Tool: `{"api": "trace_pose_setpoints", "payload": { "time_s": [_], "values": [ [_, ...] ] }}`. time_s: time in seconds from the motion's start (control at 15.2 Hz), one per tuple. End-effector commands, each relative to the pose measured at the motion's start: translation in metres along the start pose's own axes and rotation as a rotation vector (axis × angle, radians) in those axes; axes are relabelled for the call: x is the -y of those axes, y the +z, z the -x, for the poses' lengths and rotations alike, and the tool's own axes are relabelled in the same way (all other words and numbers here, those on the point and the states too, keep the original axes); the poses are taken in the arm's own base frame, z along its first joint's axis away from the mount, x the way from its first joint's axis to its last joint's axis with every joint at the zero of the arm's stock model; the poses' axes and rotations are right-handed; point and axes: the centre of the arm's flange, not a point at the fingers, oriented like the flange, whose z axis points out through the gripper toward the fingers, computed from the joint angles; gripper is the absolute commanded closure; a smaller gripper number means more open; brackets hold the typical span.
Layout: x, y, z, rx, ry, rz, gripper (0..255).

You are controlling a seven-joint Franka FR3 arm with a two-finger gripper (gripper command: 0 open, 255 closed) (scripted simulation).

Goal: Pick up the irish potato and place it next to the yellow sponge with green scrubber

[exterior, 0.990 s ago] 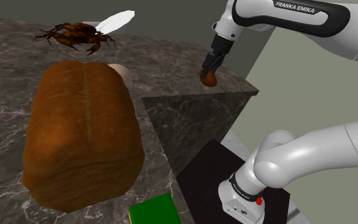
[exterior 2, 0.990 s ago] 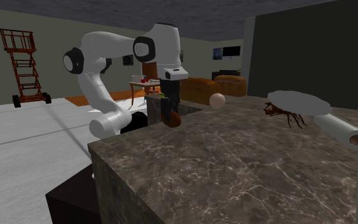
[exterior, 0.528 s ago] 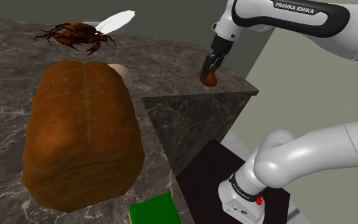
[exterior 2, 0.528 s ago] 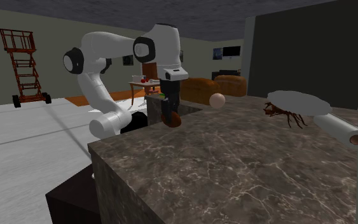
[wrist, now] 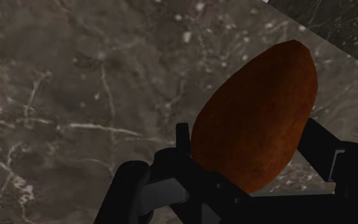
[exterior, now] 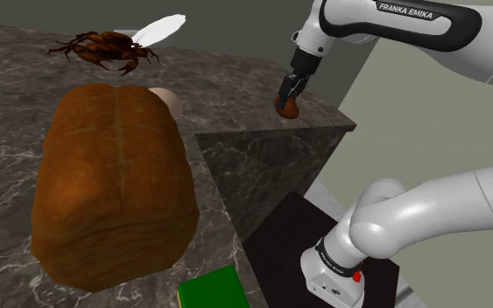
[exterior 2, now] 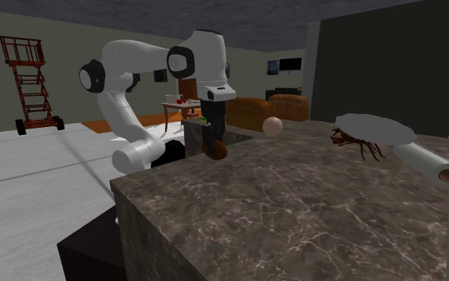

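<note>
The claw (exterior: pixel 289 94) grips the brown potato (exterior: pixel 286 108) at the desk (exterior: pixel 227 87) corner, toward the shoulder view's 1 o'clock.

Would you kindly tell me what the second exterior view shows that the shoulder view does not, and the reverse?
Second exterior view: a red scaffold standing on the floor far behind the arm. Shoulder view: the FRANKA EMIKA lettering on the arm and the red button on its base. Both: the gripper shut on the brown potato near the marbled counter's edge, and the brown crab.
</note>
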Motion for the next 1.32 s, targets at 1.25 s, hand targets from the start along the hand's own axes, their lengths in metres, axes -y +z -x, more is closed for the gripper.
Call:
{"api": "trace_pose_setpoints", "payload": {
  "time_s": [1.25],
  "values": [
    [0.009, -0.1, -0.002, 0.001, 0.0, 0.0, 255]
  ]
}}
